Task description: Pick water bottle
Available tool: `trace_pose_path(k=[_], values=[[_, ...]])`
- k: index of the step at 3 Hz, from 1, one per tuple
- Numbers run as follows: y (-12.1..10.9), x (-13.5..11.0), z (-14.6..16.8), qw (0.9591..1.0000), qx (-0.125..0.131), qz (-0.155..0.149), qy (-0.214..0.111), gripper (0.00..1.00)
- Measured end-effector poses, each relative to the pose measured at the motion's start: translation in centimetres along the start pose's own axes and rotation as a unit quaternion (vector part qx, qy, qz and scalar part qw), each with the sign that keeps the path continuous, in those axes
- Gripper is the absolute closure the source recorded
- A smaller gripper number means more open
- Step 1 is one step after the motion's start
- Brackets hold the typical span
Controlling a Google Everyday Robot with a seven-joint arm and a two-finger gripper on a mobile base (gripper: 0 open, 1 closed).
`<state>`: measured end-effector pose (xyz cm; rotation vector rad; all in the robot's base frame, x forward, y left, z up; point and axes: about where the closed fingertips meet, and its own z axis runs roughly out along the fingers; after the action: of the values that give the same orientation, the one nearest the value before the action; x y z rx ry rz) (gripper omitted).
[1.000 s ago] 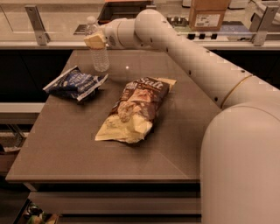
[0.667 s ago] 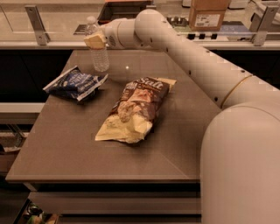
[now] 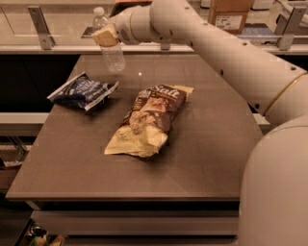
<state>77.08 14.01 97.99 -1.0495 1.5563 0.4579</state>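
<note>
The water bottle [image 3: 113, 56] is a small clear ribbed bottle with a white cap, at the far left of the table [image 3: 207, 144]. It is tilted a little, and its base hangs just above the tabletop. My gripper [image 3: 105, 36] reaches in from the right on the long white arm and is shut on the bottle's upper part, below the cap. A tan finger pad [image 3: 104, 37] covers the label area.
A blue chip bag [image 3: 83, 91] lies on the left of the table, just below the bottle. A larger brown and yellow chip bag [image 3: 149, 117] lies in the middle. A counter with metal rail posts [image 3: 38, 21] and a cardboard box [image 3: 230, 12] runs behind the table.
The bottle has risen slightly off the table in the gripper's hold. The chip bags have not moved.
</note>
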Motion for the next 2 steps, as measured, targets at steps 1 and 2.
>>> trace_pose_path(k=[1, 2], values=[[0.0, -2.4, -2.6, 0.9994, 0.009, -0.033, 0.002, 1.0], [-0.6, -4.4, -5.1, 0.9978, 0.022, -0.063, -0.001, 1.0]])
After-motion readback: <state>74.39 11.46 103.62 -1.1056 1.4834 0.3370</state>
